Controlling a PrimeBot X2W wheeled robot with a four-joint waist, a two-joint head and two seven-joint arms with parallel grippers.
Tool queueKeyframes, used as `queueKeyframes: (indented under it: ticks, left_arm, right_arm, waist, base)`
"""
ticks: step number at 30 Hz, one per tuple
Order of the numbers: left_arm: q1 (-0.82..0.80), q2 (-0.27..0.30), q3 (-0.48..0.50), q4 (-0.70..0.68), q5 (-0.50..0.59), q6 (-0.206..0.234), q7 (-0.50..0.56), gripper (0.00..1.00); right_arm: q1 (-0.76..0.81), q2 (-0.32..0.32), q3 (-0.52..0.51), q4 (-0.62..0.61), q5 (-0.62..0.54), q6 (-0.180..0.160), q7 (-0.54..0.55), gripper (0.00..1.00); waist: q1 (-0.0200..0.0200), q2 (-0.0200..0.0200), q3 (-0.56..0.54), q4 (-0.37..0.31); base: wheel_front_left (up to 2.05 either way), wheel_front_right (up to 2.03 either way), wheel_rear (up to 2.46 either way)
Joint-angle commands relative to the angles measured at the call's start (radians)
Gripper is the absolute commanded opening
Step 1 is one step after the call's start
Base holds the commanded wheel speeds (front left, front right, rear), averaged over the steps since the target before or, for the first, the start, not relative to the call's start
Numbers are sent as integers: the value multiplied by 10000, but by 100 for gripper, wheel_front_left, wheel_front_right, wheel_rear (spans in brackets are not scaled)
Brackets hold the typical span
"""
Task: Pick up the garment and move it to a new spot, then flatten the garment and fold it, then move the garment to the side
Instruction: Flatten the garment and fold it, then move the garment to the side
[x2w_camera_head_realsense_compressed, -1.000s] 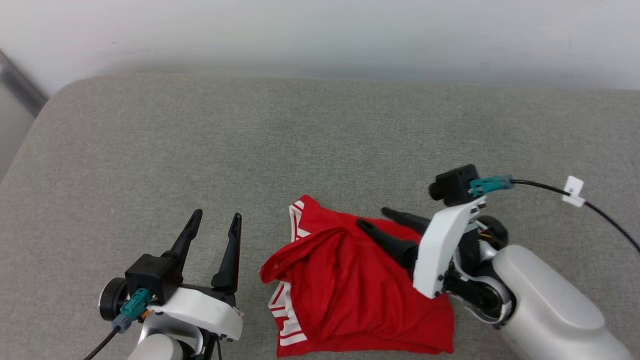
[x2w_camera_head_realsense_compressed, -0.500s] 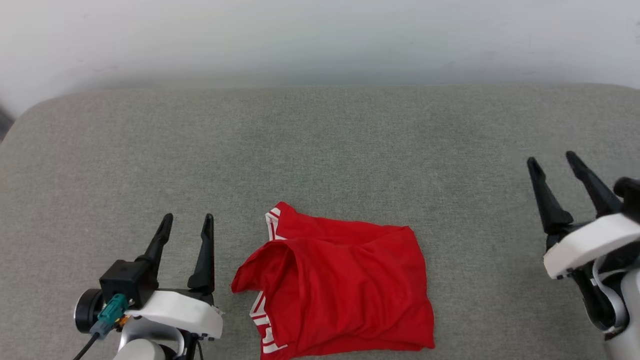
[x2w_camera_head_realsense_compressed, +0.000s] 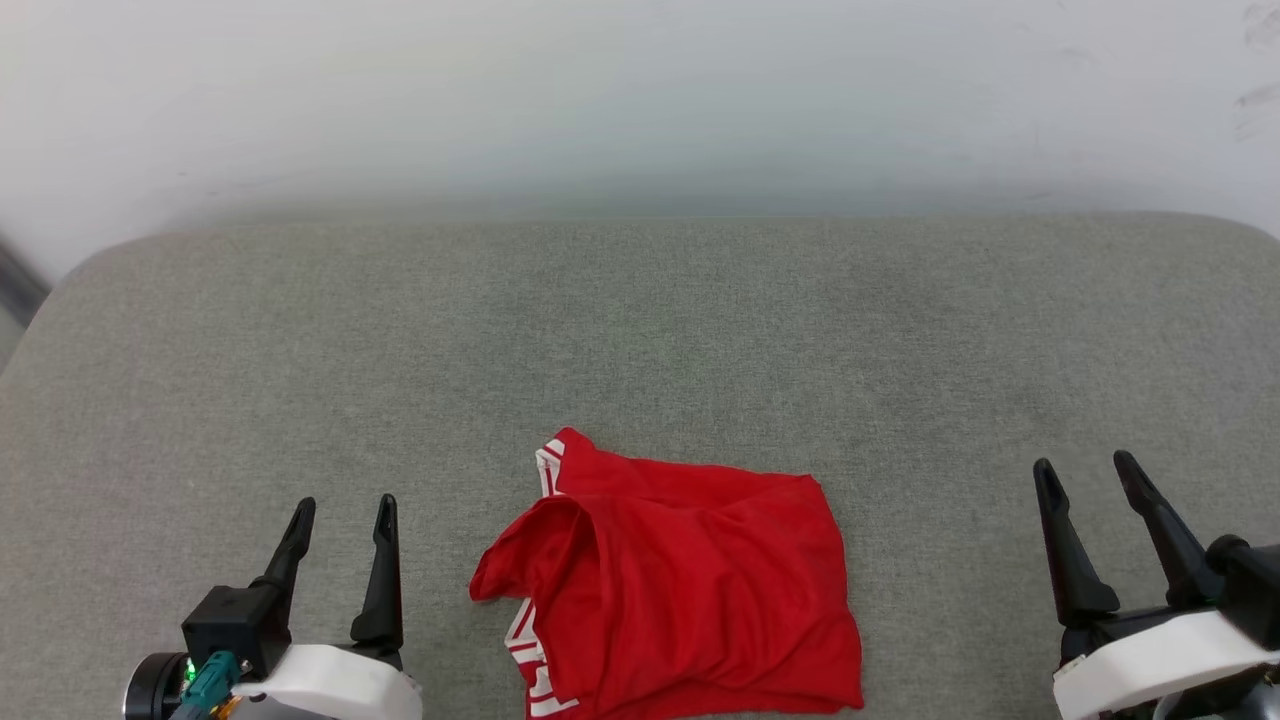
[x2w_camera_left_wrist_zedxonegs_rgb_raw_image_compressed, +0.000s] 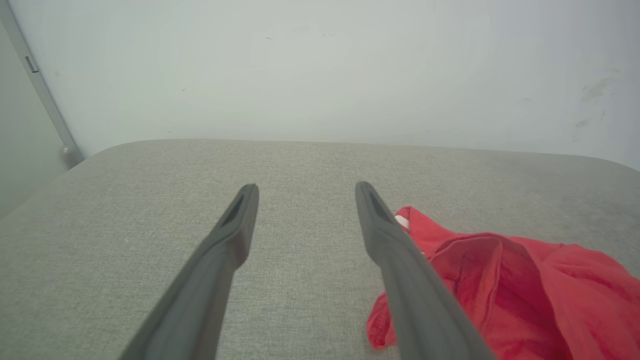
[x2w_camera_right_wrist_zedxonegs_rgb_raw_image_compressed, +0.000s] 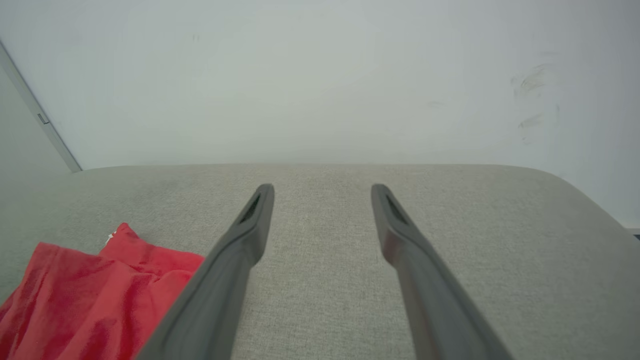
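Near the front edge of the cushion (x2w_camera_head_realsense_compressed: 640, 330), between our left gripper (x2w_camera_head_realsense_compressed: 344, 503) and right gripper (x2w_camera_head_realsense_compressed: 1083, 463), lies the garment (x2w_camera_head_realsense_compressed: 690, 590), loosely folded. Both grippers stand spread wide, holding nothing. We judge the cloth light, soft and floppy, so we would pinch its far-left striped corner.

Head view steeply down; wrist views low, toward the wall (x2w_camera_left_wrist_zedxonegs_rgb_raw_image_compressed: 320, 75); garment (x2w_camera_head_realsense_compressed: 690, 590) common to all.
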Motion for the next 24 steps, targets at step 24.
queueKeyframes:
  ticks: [24]
  left_arm:
    - [22, -100, 51, -250, -28, 227, -13, 100]
  right_arm:
    - [376, 211, -869, -65, 1105, -4, 1632, 100]
  waist:
    - [0, -1, -3, -72]
  base:
    - [0, 0, 0]
